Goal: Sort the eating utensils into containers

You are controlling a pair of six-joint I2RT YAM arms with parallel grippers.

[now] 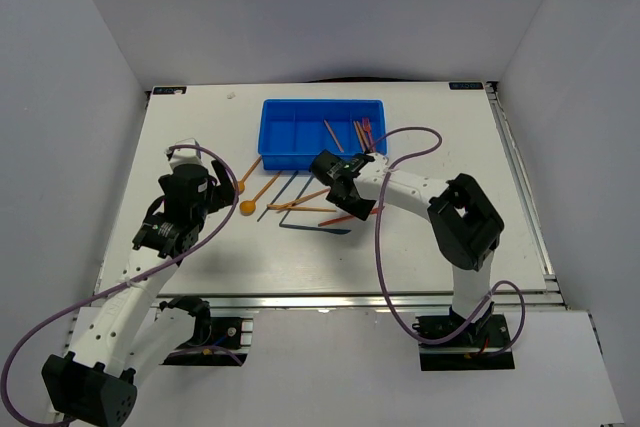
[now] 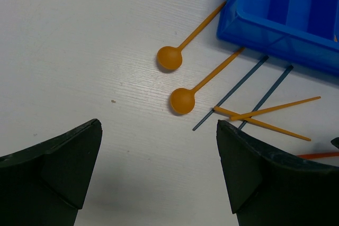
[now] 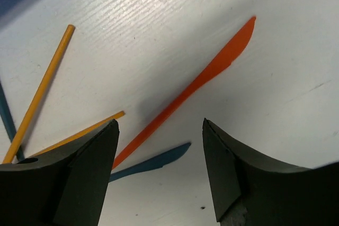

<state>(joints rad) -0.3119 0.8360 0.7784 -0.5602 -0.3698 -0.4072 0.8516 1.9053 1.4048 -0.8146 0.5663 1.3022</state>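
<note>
While left end effector and right end effector gape, spoons at tray edge.

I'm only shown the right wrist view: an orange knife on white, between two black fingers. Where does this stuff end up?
Observer: In a blue tray at the far side of the table. A few utensils already lie in its right compartments.
Operator: What's the other arm doing?
Observer: The left gripper hangs open above the table, holding nothing.
Operator: Anything near it?
Observer: Two orange spoons lie just ahead of it, beside the tray.
</note>
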